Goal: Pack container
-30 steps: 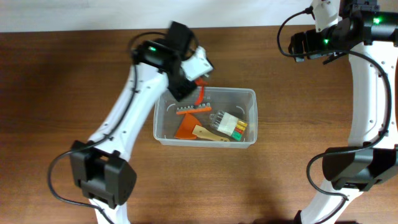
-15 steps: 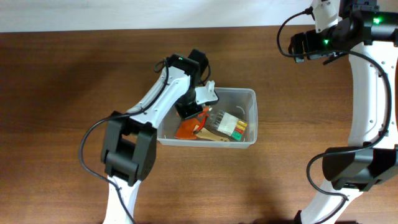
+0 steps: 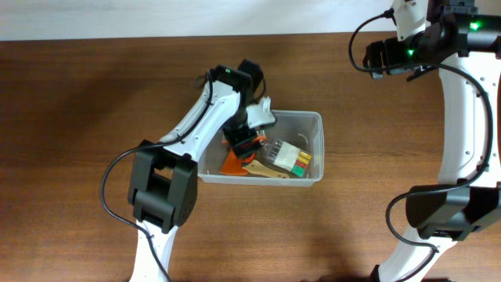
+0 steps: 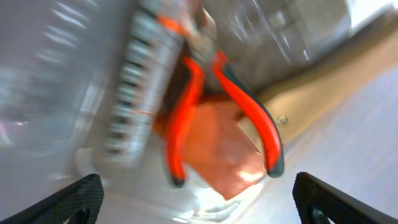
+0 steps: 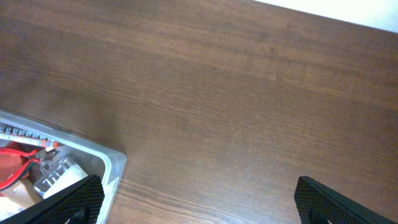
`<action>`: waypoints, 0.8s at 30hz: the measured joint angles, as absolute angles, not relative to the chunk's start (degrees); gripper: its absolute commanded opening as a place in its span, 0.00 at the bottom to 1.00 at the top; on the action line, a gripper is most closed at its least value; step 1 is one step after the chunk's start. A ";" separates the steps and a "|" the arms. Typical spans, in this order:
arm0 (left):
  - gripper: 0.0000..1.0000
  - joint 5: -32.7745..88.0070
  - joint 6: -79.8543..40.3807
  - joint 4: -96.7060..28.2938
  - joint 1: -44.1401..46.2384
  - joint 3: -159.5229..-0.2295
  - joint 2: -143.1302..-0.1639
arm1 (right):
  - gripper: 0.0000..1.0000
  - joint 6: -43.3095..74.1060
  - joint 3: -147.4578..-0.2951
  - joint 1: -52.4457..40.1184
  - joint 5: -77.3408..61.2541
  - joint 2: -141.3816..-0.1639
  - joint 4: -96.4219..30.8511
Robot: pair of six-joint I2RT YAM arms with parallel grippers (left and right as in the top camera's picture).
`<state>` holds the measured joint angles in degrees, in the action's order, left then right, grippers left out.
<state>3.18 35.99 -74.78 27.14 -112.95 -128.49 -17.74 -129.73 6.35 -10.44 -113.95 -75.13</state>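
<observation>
The clear container [image 3: 316,117] sits mid-table. My left gripper [image 3: 249,133] hangs over its left half, jaws wide open with nothing between them. In the left wrist view, red-handled pliers [image 4: 219,93] lie free inside the bin just beyond the open left gripper [image 4: 205,202]. They rest on an orange flat piece [image 4: 214,146], beside a grey bit strip [image 4: 140,81] and a pale wooden handle [image 4: 317,84]. My right gripper [image 3: 376,57] is up at the far right, open over bare table [image 5: 199,202]. Only the container's corner [image 5: 107,163] shows in its view.
The bin also holds a clear pack with green and yellow pieces [image 3: 290,157] and the wooden-handled tool [image 3: 263,169]. Brown wooden table [image 3: 78,117] surrounds the bin. The table's far edge meets a white wall [image 3: 117,16].
My left gripper swung from the bin's back rim down into the bin, then opened wide and let go of the red pliers, which now lie inside. The right arm has stayed still.
</observation>
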 measured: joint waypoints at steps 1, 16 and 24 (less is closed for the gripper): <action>0.99 2.79 35.22 -74.76 27.14 -114.85 -128.49 | 0.99 -17.72 -129.73 6.35 -10.41 -113.95 -74.41; 0.99 -6.48 19.88 -60.16 13.85 -133.84 -125.99 | 0.99 -17.76 -129.67 6.44 -10.79 -113.95 -48.93; 0.99 -9.50 14.04 -67.88 8.75 -133.82 -125.25 | 0.99 -17.37 -129.62 9.82 -10.17 -113.80 -57.49</action>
<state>-9.50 14.04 -67.88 8.75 -133.82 -125.25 -17.37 -129.62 9.82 -10.17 -113.80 -57.49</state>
